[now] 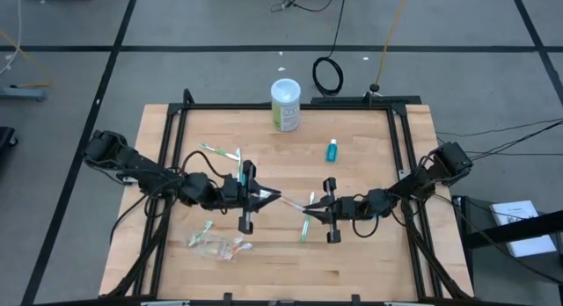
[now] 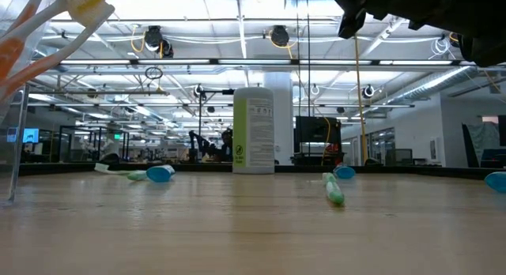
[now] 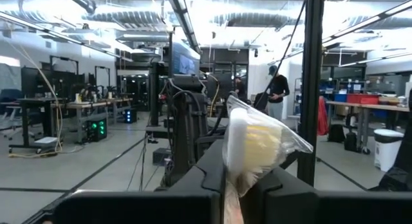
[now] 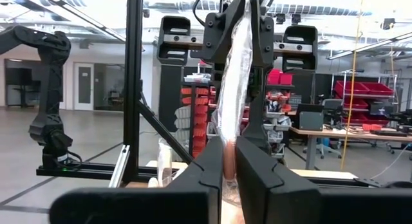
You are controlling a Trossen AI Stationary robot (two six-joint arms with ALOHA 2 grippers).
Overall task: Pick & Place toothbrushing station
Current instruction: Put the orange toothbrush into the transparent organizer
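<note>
A robotics lab: open hall with exposed ceiling ducts, workbenches and red parts bins.

Wrapped toothbrush held mid-table; teal tube lying right of centre.

White-green canister upright mid-table, far back. Teal tube lying to its left w/ a toothbrush beside; green toothbrush lying right of it. Orange/white brush heads loom top-left (very close). Dark arm overhead, top-right.
</note>
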